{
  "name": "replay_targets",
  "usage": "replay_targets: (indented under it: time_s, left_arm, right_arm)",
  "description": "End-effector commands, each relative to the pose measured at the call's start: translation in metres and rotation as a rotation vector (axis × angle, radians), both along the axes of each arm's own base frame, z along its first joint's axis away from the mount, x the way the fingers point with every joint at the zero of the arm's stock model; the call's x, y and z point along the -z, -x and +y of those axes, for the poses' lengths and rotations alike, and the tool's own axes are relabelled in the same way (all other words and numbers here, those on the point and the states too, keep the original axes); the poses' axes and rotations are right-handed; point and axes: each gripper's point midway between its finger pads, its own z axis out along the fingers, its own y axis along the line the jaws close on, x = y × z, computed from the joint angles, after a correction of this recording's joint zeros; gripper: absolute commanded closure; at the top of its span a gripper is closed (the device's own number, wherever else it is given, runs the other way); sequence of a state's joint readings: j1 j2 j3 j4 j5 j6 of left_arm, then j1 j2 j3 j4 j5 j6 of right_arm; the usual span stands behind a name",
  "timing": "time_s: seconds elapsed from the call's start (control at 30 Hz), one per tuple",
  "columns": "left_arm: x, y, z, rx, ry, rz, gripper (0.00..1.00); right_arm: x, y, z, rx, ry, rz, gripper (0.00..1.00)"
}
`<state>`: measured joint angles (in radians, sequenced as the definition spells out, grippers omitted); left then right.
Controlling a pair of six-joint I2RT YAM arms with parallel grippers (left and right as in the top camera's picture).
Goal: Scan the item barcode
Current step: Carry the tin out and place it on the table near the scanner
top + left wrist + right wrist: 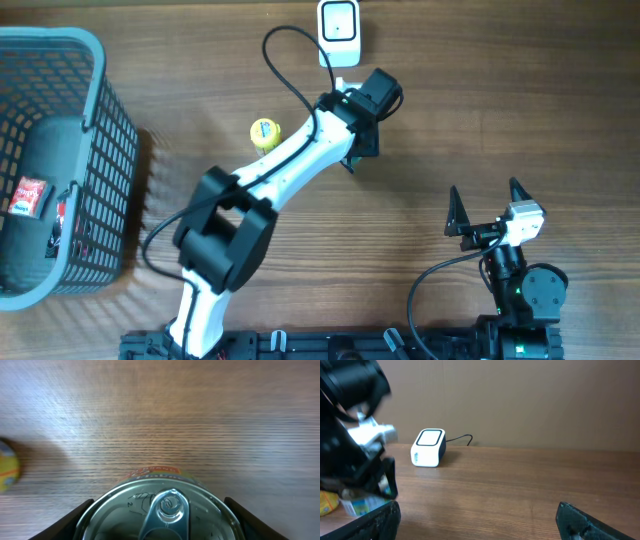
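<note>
A metal can (pixel 128 510) with a pull-tab lid and an orange label rim fills the bottom of the left wrist view. My left gripper (pixel 161 522) is shut on it, one dark finger on each side. In the overhead view the left gripper (pixel 363 140) hangs just below the white barcode scanner (pixel 339 26) and hides the can. The right wrist view shows the scanner (pixel 427 447) standing at the table's back. My right gripper (pixel 487 207) rests open and empty at the front right.
A small yellow item (pixel 264 132) lies left of the left arm, also seen as the yellow item (pixel 7 467). A grey basket (pixel 100 120) holding several packages stands at the far left. The scanner's black cable (pixel 285 60) runs off the table's back edge.
</note>
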<state>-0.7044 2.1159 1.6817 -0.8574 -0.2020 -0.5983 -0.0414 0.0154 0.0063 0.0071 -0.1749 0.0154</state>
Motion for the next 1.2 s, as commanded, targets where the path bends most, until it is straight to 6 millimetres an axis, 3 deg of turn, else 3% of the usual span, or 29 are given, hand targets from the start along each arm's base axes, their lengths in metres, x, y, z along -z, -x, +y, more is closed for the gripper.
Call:
replay_targets:
  time_s: [0.0, 0.23, 0.47, 0.53, 0.6, 0.73, 0.8, 0.87, 0.97, 1.0, 1.1, 1.13, 1.17]
  left_arm:
    - [0.02, -0.005, 0.002, -0.081, -0.006, -0.002, 0.35]
    - [0.048, 0.002, 0.009, -0.297, 0.064, 0.004, 0.31]
    - [0.06, 0.012, 0.021, -0.266, 0.008, 0.023, 0.27]
    - [0.06, 0.011, 0.021, -0.235, -0.005, 0.022, 0.2]
    - [0.059, 0.01, 0.025, -0.223, -0.03, 0.008, 0.03]
    - [0.052, 0.008, 0.027, -0.173, -0.054, -0.01, 0.0]
    - [0.03, 0.003, 0.023, -0.117, -0.044, -0.041, 0.0]
    - [-0.013, -0.006, 0.015, -0.063, -0.005, -0.105, 0.0]
    - [-0.098, -0.012, 0.002, 0.062, 0.089, -0.234, 0.0]
    - [-0.142, -0.01, 0.004, 0.094, 0.122, -0.303, 0.0]
    - [-0.222, -0.007, 0.019, 0.085, 0.209, -0.448, 0.0]
    - [-0.262, -0.005, 0.034, 0.077, 0.239, -0.53, 0.0]
    - [-0.286, -0.006, 0.051, 0.048, 0.24, -0.589, 0.0]
  right_arm:
    - [-0.001, 0.0, 0.0, 0.004, -0.013, -0.006, 0.0]
    - [-0.001, 0.0, 0.0, 0.004, -0.013, -0.006, 0.0]
    - [-0.001, 0.0, 0.0, 0.004, -0.013, -0.006, 0.0]
    - [-0.001, 0.0, 0.0, 0.004, -0.013, -0.006, 0.0]
    - [-0.001, 0.0, 0.0, 0.004, -0.013, -0.006, 0.0]
    - [-0.001, 0.0, 0.0, 0.004, -0.013, -0.006, 0.0]
    - [-0.001, 0.0, 0.0, 0.004, -0.013, -0.006, 0.0]
    - [-0.001, 0.0, 0.0, 0.004, -0.013, -0.006, 0.0]
    - [-0.001, 0.0, 0.0, 0.004, -0.013, -0.006, 0.0]
    - [-0.001, 0.0, 0.0, 0.004, -0.013, -0.006, 0.0]
    - [-0.001, 0.0, 0.0, 0.004, -0.013, -0.006, 0.0]
    - [-0.001, 0.0, 0.0, 0.004, -0.013, -0.006, 0.0]
    - [-0.001, 0.0, 0.0, 0.004, -0.013, -0.005, 0.0]
